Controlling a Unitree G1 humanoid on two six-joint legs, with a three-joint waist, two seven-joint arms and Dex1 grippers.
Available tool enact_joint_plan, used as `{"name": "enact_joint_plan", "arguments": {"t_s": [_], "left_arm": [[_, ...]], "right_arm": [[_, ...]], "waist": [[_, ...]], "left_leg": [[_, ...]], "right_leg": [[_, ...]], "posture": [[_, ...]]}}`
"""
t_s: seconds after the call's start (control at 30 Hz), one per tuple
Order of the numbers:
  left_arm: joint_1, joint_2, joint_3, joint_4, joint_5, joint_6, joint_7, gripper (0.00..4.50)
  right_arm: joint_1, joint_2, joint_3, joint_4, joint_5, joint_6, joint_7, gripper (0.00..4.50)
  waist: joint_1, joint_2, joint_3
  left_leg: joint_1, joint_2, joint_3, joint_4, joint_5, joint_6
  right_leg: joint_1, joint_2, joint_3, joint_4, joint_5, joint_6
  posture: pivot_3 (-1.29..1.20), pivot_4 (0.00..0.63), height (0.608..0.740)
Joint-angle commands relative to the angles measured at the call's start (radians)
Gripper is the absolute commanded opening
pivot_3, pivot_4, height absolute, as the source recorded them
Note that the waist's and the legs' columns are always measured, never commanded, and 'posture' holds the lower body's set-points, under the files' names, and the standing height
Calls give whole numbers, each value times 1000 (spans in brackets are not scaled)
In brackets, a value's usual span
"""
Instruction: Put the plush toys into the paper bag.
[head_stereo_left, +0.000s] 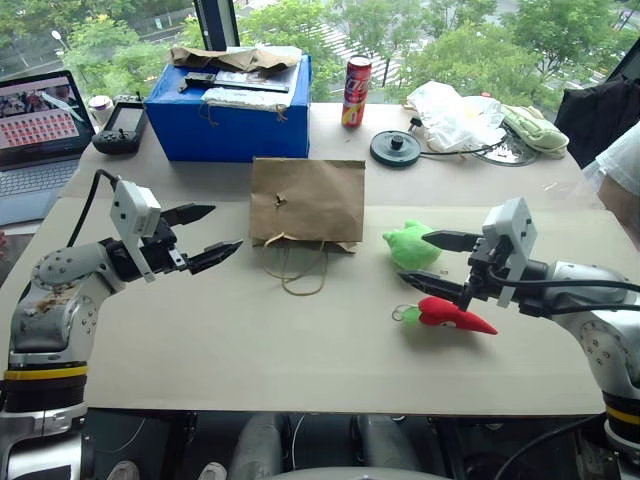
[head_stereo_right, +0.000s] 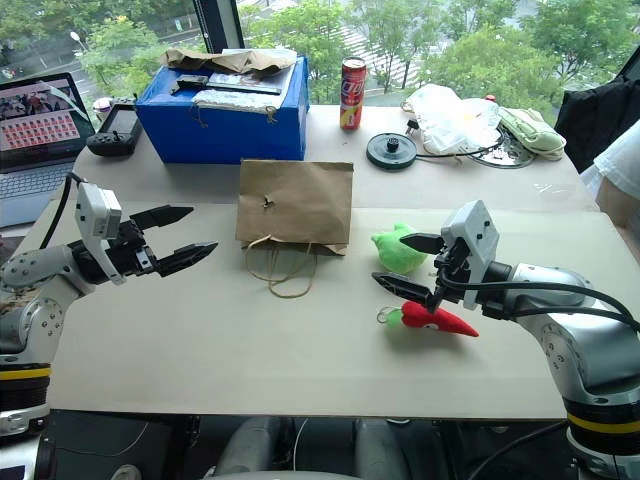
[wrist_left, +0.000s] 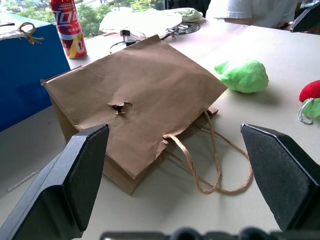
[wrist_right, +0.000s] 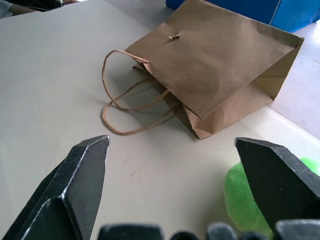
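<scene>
Both claws gape empty: right gripper (head_stereo_left: 440, 262) straddles green toy (head_stereo_left: 410, 245) and red pepper toy (head_stereo_left: 455, 314); left gripper (head_stereo_left: 210, 232) faces paper bag (head_stereo_left: 306, 200).

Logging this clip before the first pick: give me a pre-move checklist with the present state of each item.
1. Left hand open and empty: ok.
2. Right hand open and empty: ok.
3. Green plush toy free on the table, outside the bag: ok.
4. Red pepper plush toy free on the table, beside the right hand: ok.
5. Paper bag mouth open for dropping in: not ok, it lies flat on its side.
</scene>
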Motion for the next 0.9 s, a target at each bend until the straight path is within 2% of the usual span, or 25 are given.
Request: {"name": "enact_joint_plan", "arguments": {"t_s": [0.03,0.3,0.43,0.57,0.7,0.9], "left_arm": [[-11,16,15,-10,9,-28,-14,4500],[-103,17,-74,269,234,-403,-85,4500],[-207,17,-160,486,410,-719,-75,4500],[-311,-28,-218,655,480,-897,-62,4500],[-436,-71,-337,864,689,-1171,63,4500],[-558,-157,-418,1079,803,-1309,205,4500]], "right_arm": [[-22,8,6,-14,-3,-22,-2,4458],[-5,6,33,-41,-23,-2,-32,4458],[8,9,42,-58,-28,3,-50,4458],[14,11,59,-72,-42,11,-78,4458],[28,-2,69,-89,-56,9,-80,4458],[31,11,57,-108,-62,21,-118,4458]], "waist": [[0,0,0],[4,0,0],[12,0,0],[21,0,0],[24,0,0],[22,0,0]], "left_leg": [[0,0,0,0,0,0],[0,-1,1,0,0,0],[-1,-1,1,0,0,0],[-2,-1,1,1,0,0],[-2,-2,1,2,0,1],[-4,-2,1,2,-1,1]], "right_leg": [[0,0,0,0,0,0],[0,0,0,0,0,0],[0,0,0,-1,0,0],[-1,0,-1,-1,0,0],[0,0,-1,-2,0,0],[-1,0,-2,-3,0,0]], "posture": [[0,150,739],[0,150,739],[0,150,739],[0,150,739],[0,150,739],[0,150,739]]}}
